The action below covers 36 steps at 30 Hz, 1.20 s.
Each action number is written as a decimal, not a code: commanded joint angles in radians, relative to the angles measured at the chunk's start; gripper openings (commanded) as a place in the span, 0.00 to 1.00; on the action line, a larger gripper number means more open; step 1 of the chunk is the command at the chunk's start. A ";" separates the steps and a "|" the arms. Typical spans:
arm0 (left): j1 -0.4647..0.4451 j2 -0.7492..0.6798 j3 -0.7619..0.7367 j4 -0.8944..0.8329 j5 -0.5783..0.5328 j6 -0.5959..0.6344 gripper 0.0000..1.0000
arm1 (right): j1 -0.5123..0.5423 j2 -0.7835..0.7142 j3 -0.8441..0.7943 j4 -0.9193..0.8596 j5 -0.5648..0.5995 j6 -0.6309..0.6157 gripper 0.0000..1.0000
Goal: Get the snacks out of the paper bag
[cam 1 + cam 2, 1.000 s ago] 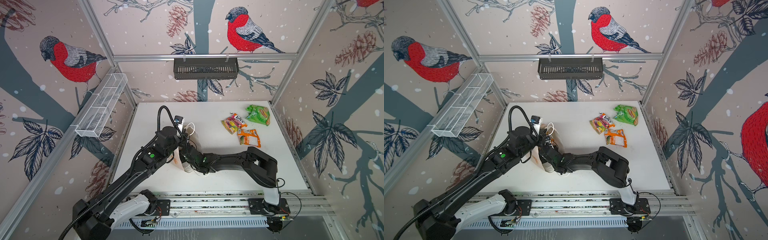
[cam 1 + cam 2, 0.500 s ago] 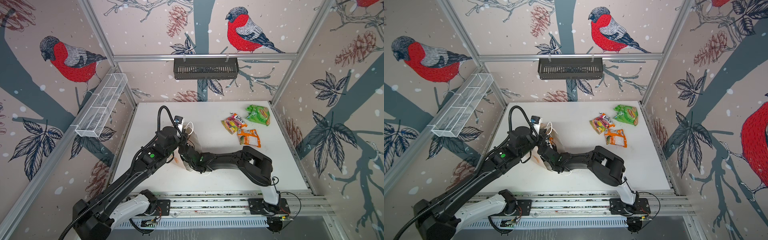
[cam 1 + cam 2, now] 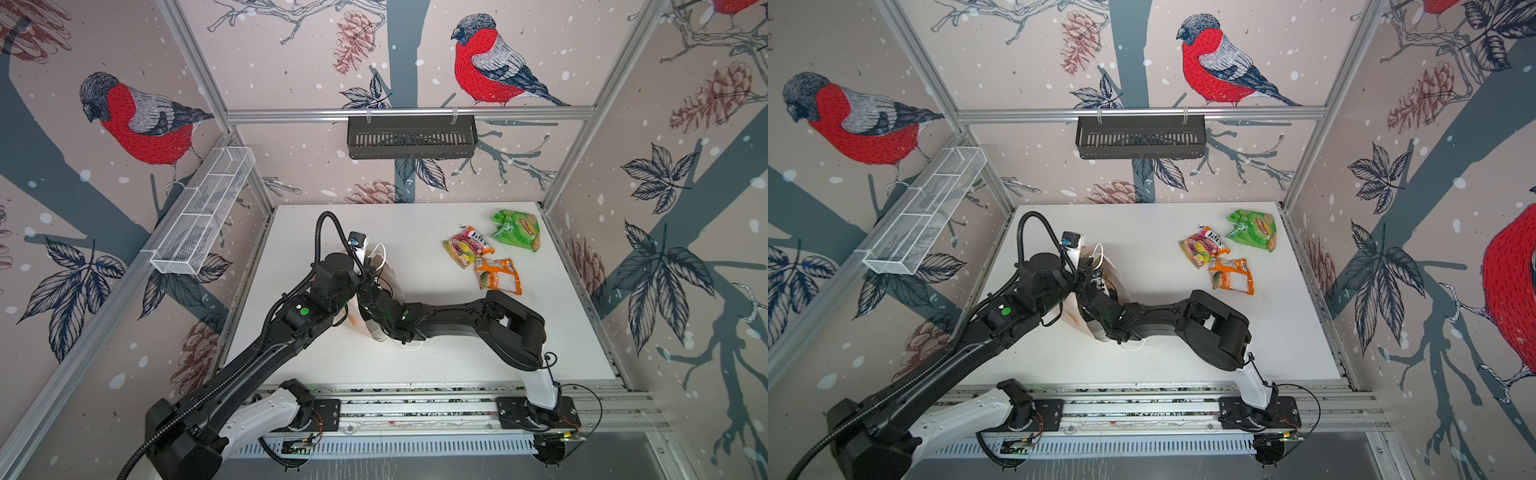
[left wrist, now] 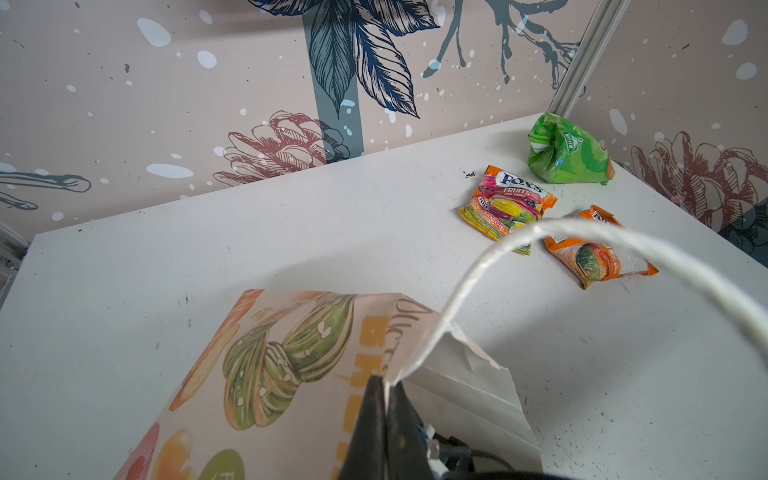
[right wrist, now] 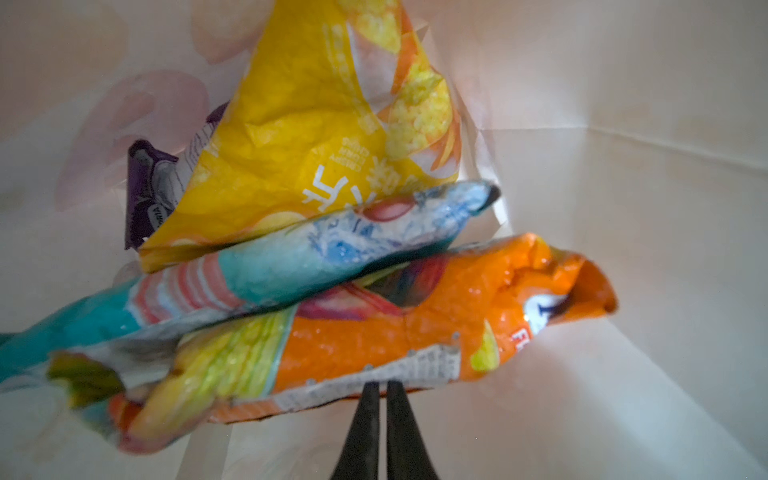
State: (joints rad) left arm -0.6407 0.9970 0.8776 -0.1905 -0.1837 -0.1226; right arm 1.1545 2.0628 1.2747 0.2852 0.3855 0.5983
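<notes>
The paper bag (image 3: 392, 274) lies tipped on the white table between both arms, its printed side (image 4: 270, 365) up in the left wrist view. My left gripper (image 4: 386, 384) is shut on the bag's rim where the white cord handle (image 4: 478, 266) is fixed. My right gripper (image 5: 383, 384) is inside the bag, shut on the lower seam of an orange packet (image 5: 374, 332). Behind that lie a teal packet (image 5: 291, 257), a yellow packet (image 5: 324, 124) and a purple packet (image 5: 145, 187). A green packet (image 3: 516, 230), a multicoloured packet (image 3: 467, 251) and an orange packet (image 3: 498, 275) lie on the table at the back right.
A black slotted basket (image 3: 411, 137) hangs on the back wall. A white wire basket (image 3: 203, 216) is fixed to the left wall. Patterned walls close in the table (image 3: 457, 357) on three sides, and the arms' metal rail (image 3: 415, 411) runs along the front.
My right arm has pushed a little further left into the bag and its jaws have closed on the orange packet. The left arm and the packets on the table have not moved.
</notes>
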 commanded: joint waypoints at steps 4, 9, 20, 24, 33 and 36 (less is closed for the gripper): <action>0.002 -0.014 0.003 0.043 0.011 -0.006 0.00 | -0.006 -0.001 -0.001 -0.004 0.034 0.006 0.08; 0.001 -0.008 0.001 0.046 0.017 -0.008 0.00 | -0.015 -0.004 -0.003 -0.007 0.031 0.015 0.08; 0.001 0.005 0.000 0.051 0.026 -0.010 0.00 | 0.003 -0.036 -0.024 0.089 -0.105 -0.039 0.46; 0.001 0.003 -0.003 0.063 0.068 -0.005 0.00 | 0.009 0.015 0.030 0.084 -0.106 -0.040 0.61; 0.002 -0.011 -0.009 0.075 0.085 0.000 0.00 | -0.008 0.083 0.091 0.083 -0.045 -0.009 0.65; 0.001 -0.006 -0.010 0.072 0.084 0.000 0.00 | -0.020 0.106 0.122 0.037 -0.009 0.020 0.46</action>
State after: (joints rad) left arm -0.6403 0.9936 0.8635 -0.1905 -0.1547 -0.1154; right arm 1.1442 2.1532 1.3716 0.3222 0.3161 0.5816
